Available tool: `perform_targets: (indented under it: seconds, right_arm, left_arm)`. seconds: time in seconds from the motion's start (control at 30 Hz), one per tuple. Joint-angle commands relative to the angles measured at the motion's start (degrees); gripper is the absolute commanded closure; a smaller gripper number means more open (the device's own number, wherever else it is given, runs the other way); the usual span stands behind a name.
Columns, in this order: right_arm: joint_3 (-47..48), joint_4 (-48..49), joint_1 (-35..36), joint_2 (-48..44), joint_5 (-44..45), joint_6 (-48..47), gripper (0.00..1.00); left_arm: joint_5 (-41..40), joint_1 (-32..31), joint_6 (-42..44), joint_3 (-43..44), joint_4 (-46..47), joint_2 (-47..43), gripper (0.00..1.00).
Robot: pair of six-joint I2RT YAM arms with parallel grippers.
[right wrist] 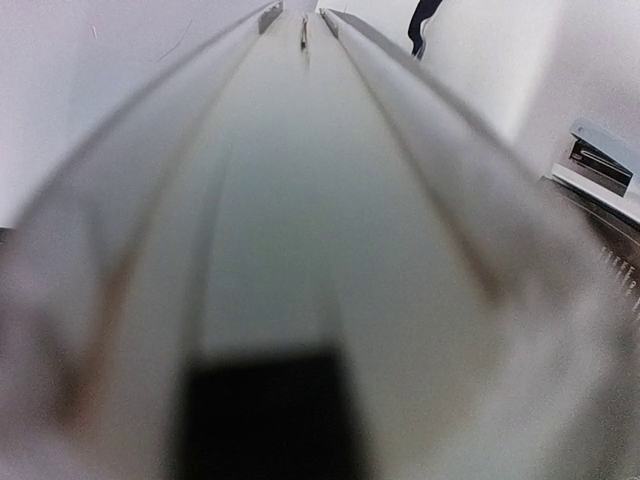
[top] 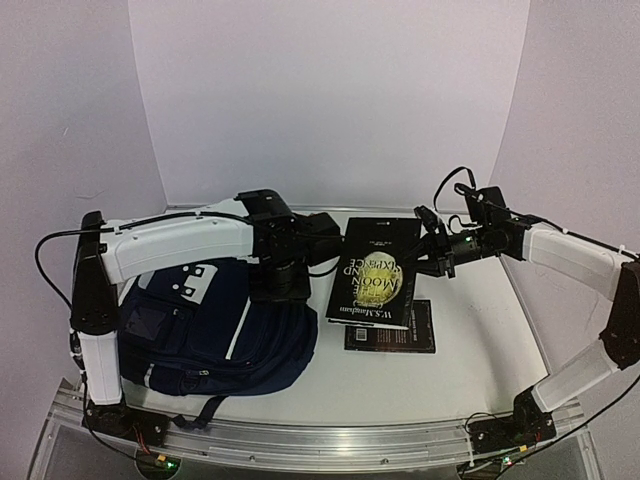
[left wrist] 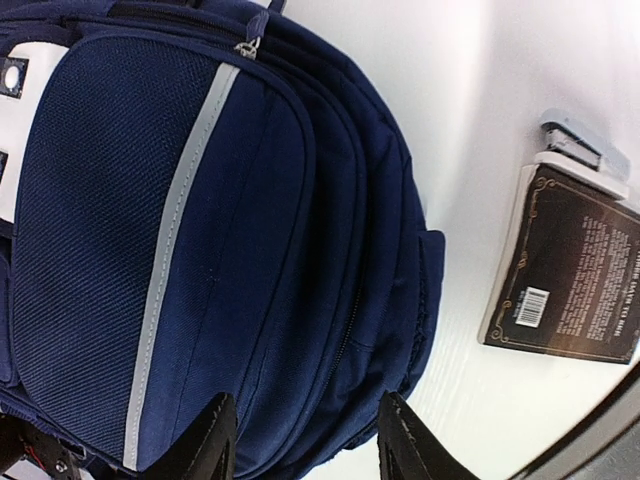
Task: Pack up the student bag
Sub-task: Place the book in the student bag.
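The student bag (top: 260, 350) (left wrist: 280, 250) is a large navy-blue fabric backpack, lying flat with its front face up on the left half of the white bench (top: 400, 390). A thin grey stripe (left wrist: 180, 230) runs lengthwise down the front pocket, beside a panel of coarser mesh weave (left wrist: 90, 220). A white patch (top: 195, 280) with slots sits toward the far left end. A metal zip pull (left wrist: 247, 45) rests at the stripe's end, and the zip lines in view look shut. A black strap (top: 205, 412) trails off the bag's near edge toward the bench rim.
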Motion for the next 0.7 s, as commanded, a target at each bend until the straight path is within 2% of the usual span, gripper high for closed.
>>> perform_targets:
  seconds: [0.0,0.13,0.3,0.43,0.53,0.67]
  right_arm:
    - [1.45,4.51,0.13,-1.79,-4.8,-1.21,1.0]
    - [1.99,4.53,0.16,-0.98,-5.07,-1.46,1.0]
    - [2.71,4.52,0.18,0.21,-5.51,-1.81,1.0]
    - [2.85,4.44,0.18,0.31,-5.9,-2.1,1.0]
    - [2.82,4.56,0.18,0.61,-5.82,-2.18,1.0]
    - [3.11,4.58,0.18,1.29,-5.74,-2.17,1.0]
  left_arm:
    - [-1.08,0.94,-0.59,-2.93,-17.4,-5.65,0.51]
    - [1.97,2.42,0.74,-6.77,-17.84,-4.15,0.5]
    - [3.95,2.67,5.74,-7.17,-16.61,1.02,0.46]
    - [3.81,3.23,5.76,-7.26,-20.22,4.95,0.46]
    - [3.12,4.2,5.07,-7.93,-20.93,5.14,0.52]
    - [0.83,5.8,5.54,-7.64,-20.98,4.52,0.68]
